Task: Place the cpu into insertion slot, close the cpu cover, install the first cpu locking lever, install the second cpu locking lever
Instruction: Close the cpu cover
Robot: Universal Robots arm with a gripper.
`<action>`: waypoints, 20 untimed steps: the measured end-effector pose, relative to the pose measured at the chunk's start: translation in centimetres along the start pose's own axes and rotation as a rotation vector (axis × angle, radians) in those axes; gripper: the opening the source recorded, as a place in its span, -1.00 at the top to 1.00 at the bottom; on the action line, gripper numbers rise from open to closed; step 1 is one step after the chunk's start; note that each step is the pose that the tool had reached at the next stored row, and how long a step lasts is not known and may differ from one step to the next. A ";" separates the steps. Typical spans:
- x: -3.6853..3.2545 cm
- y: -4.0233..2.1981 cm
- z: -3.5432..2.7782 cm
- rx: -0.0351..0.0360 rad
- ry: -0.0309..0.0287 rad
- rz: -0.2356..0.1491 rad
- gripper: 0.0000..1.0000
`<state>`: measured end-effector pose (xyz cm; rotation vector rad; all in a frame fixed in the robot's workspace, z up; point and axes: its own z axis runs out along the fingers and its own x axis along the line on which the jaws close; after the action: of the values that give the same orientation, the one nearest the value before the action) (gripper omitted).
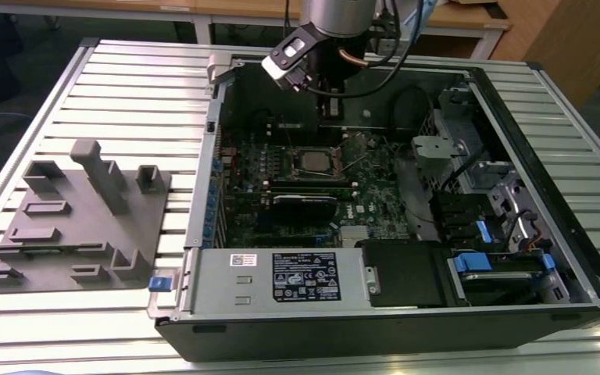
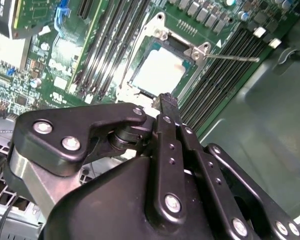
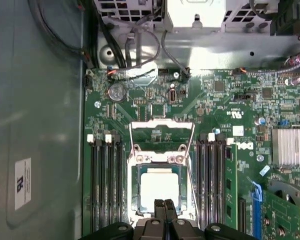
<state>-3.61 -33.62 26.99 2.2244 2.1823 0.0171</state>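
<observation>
Cpu [image 3: 159, 189] seated in insertion slot [image 3: 134, 197]; cpu cover [image 3: 160, 157] standing open; claw [image 3: 164, 204] clenched, empty.

Surface [image 1: 123, 86]: pale slatted metal, carrying a grey moulded fixture [image 1: 81, 226] at the exterior view's left and, beside it, an open black computer case [image 1: 383, 332] lying on its side. Inside the case, nearest, a labelled power supply [image 1: 279, 277]; beyond it the green circuit board [image 1: 243, 176], the slot near its middle, flanked by long black memory slots [image 3: 105, 185]. Cpu lies flat, pale metal top upward; square, so no long axis to give; its edges run parallel to the memory slots. Cover tilted up off the slot on its hinge, board visible through its window. Claw hangs above the board, apart from it, fingertips pressed together with nothing between them, over the cpu's edge in the first wrist view. Farthest: wooden desks [image 1: 227, 12].
</observation>
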 end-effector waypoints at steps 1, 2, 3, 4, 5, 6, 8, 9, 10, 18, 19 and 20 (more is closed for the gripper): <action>0.01 0.19 0.01 0.0000 0.0000 0.000 0.79; 0.03 0.34 0.02 0.0000 0.0001 0.000 0.79; 0.04 0.47 0.04 -0.0001 0.0003 0.000 0.79; 0.04 0.61 0.06 -0.0001 0.0007 0.000 0.79; 0.05 0.76 0.07 -0.0001 0.0009 0.000 0.79; 0.05 0.89 0.07 0.0000 0.0009 0.000 0.79; 0.06 0.93 0.08 0.0000 0.0010 0.000 0.79; 0.06 0.93 0.08 0.0000 0.0010 0.000 0.79; 0.06 0.93 0.08 0.0000 0.0010 0.000 0.79; 0.06 1.12 0.10 -0.0001 0.0011 0.000 0.79; 0.07 1.26 0.11 0.0000 0.0010 0.000 0.79; 0.07 1.38 0.12 0.0000 0.0010 0.000 0.79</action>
<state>-2.23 -33.58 26.91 2.2248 2.1829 0.0182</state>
